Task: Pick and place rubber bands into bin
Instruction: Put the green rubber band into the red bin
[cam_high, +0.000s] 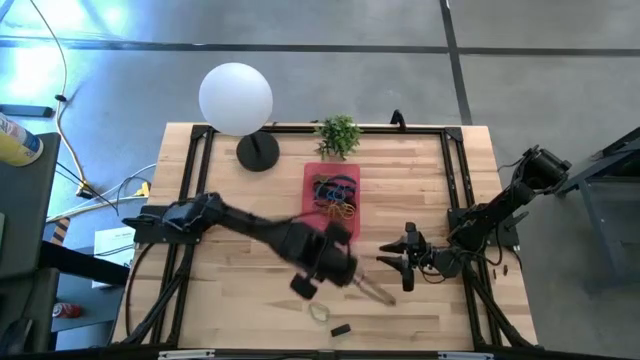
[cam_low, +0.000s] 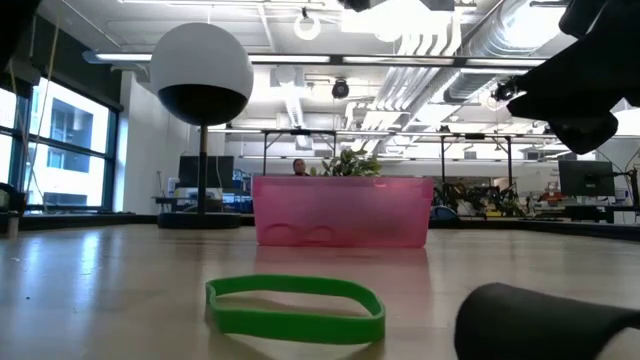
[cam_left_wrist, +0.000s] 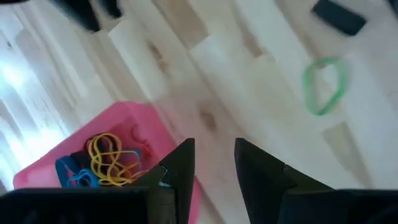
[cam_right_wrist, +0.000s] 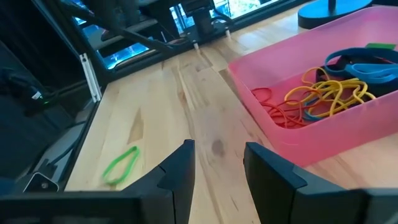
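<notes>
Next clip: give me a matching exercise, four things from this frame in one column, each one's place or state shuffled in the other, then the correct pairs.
Things:
1. green rubber band
2. bin
3. small black block
4. right gripper

Places or states:
A. holds a tangle of coloured bands
B. lies loose on the bare table, outside the bin
C. empty, hovering off the bin's right side
D. sits at the table's near edge, beside the green band

Pairs: 1-B, 2-A, 3-D, 4-C
</notes>
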